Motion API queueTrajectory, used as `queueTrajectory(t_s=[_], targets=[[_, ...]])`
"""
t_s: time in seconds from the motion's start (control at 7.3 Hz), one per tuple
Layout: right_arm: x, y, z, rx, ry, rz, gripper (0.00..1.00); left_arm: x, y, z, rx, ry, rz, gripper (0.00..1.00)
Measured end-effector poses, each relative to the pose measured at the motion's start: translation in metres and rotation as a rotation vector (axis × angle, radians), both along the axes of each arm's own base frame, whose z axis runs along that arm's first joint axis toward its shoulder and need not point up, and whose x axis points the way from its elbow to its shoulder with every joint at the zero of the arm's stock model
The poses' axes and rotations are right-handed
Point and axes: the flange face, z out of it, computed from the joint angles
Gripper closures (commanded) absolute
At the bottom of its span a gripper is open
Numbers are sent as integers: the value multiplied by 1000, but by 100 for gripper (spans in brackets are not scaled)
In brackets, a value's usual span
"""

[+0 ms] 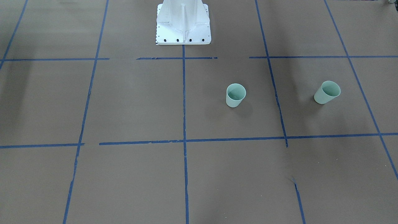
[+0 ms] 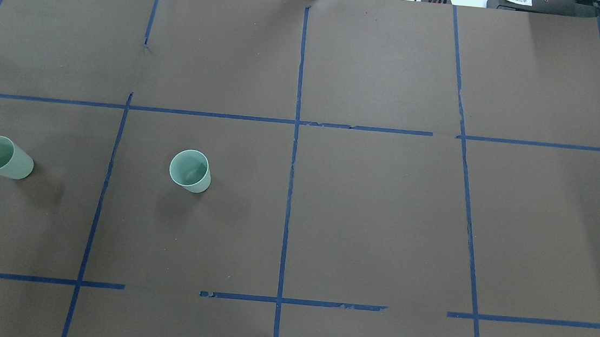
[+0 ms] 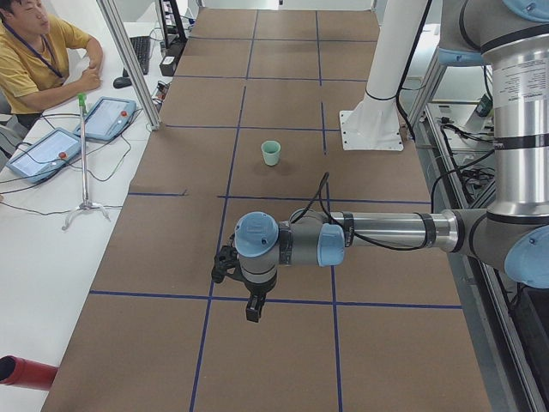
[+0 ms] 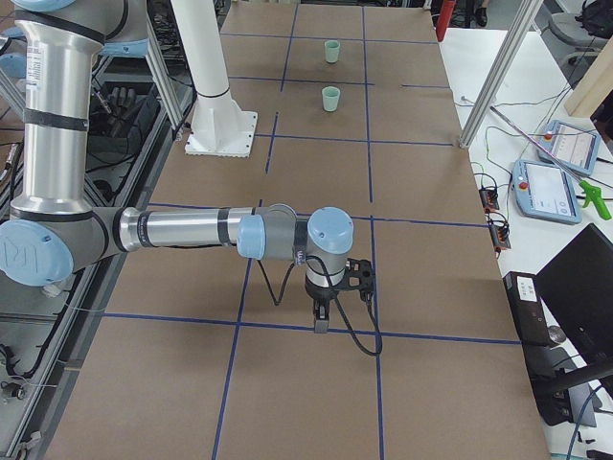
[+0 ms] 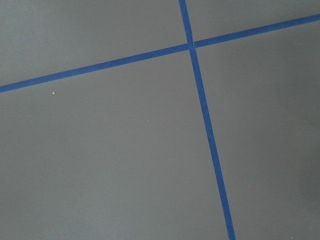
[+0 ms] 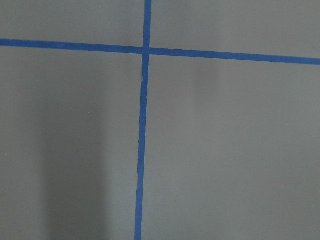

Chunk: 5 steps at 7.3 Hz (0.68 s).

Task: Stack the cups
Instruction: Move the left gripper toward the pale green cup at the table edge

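Two pale mint-green cups stand upright and apart on the brown table, on the robot's left half. The inner cup (image 2: pixel 190 171) (image 1: pixel 235 95) (image 3: pixel 271 153) (image 4: pixel 330 98) is nearer the centre line. The outer cup (image 2: pixel 4 157) (image 1: pixel 327 92) (image 4: pixel 331 51) is well in from the table's left end; in the exterior left view it is hidden behind the arm. My left gripper (image 3: pixel 251 314) and right gripper (image 4: pixel 320 326) show only in the side views, pointing down, high above the table. I cannot tell whether they are open. Both wrist views show only bare table and blue tape.
The white robot pedestal (image 1: pixel 183 23) (image 3: pixel 373 129) stands at the table's robot-side edge. Blue tape lines grid the brown table (image 2: pixel 383 208). An operator (image 3: pixel 34 60) sits at a white side table with teach pendants (image 3: pixel 107 118). Metal frame posts (image 4: pixel 498 72) stand along the edges.
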Motion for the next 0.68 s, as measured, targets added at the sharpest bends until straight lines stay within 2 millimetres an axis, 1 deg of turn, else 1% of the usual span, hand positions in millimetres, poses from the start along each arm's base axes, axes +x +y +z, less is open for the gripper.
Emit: queueTrajectory(t_s=[0.14, 0.68], targets=[[0, 0, 0, 0, 0, 0, 0, 0, -2, -2, 5, 0, 0, 0], [0, 0, 0, 0, 0, -1, 0, 0, -20, -12, 30, -2, 2, 0]])
